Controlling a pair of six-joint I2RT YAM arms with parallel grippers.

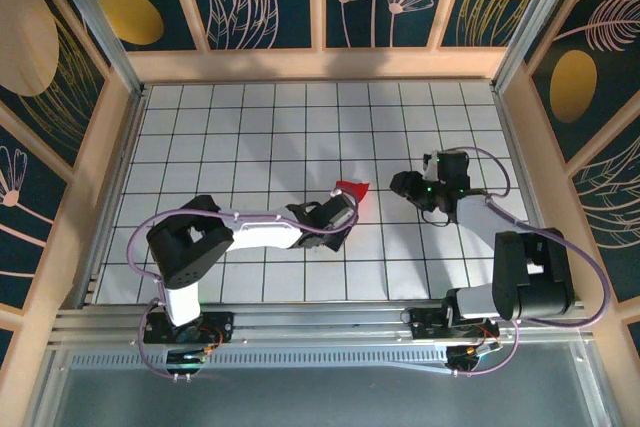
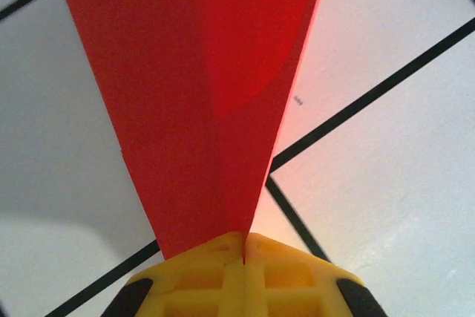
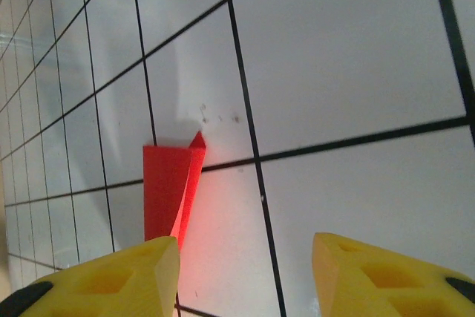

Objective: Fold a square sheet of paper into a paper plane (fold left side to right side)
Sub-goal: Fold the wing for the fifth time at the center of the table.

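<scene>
the red paper sheet (image 1: 351, 188) is already folded down to a narrow creased wedge and sits near the middle of the bench (image 1: 250, 127), pinched at its narrow end by the left tool (image 1: 343, 209). in the left wrist view the sheet (image 2: 200, 94) fans out from that pinch, widening away from the wrist, with a crease running down its length to the point where the yellow fingertips (image 2: 215, 265) meet. those fingertips are pressed flat together on the paper, with no gap showing between them. whether the far end of the sheet rests on the bench or hangs just above it, i cannot tell.

the right tool (image 1: 405, 185) stands just beside the sheet, on its right, apart from it and pointing towards it. in the right wrist view its two yellow fingers (image 3: 111, 280) are spread wide with nothing between them. the sheet (image 3: 167, 191) stands ahead and off to the left of the gap, closer to the left finger than to the right one. its long axis runs roughly away from that tool, ending in a small point beside a grid line (image 3: 356, 141).

the left arm has the paper, so it is the nearer one. as i judge it, the next fold turns on that offset. the right tool would have to shift towards the robot's left before its open fingers could line up with the free end of the sheet.
</scene>
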